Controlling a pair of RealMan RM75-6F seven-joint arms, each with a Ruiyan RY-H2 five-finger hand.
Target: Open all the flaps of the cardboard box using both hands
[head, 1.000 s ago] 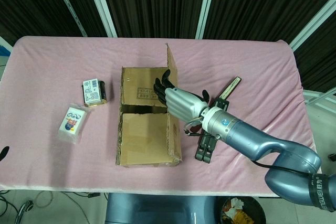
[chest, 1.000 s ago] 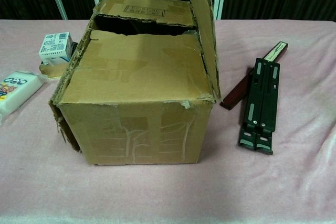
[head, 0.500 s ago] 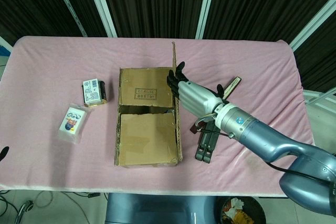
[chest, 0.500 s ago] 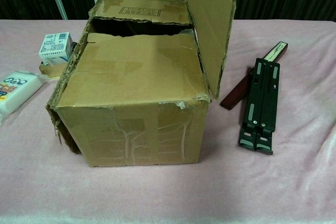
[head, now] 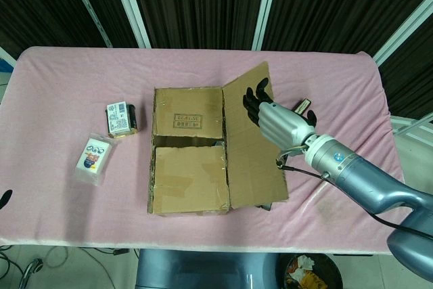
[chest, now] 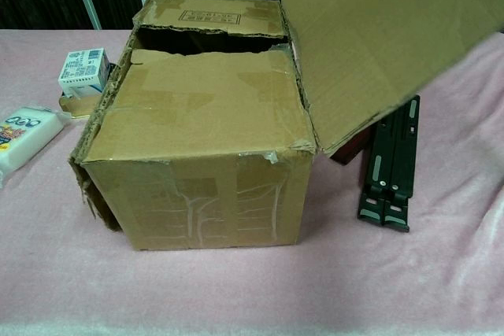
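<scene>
Pressing on the big side flap (head: 254, 143), the right hand (head: 279, 121) lies flat with fingers spread, holding nothing. The cardboard box (head: 188, 160) sits in the middle of the pink surface (head: 61, 79). Cardboard looks light and stiff, but its torn edges may rip. Two flaps, at 12 and 6 o'clock, are still down; lift each by its free edge. The left hand is barely seen.

Silver-shelled right hand (head: 281, 121) with black fingers (head: 253, 103), lower right of the head view; white wrist ring, thin black cable looped beneath, glossy grey-blue metal forearm (head: 369, 184).
</scene>
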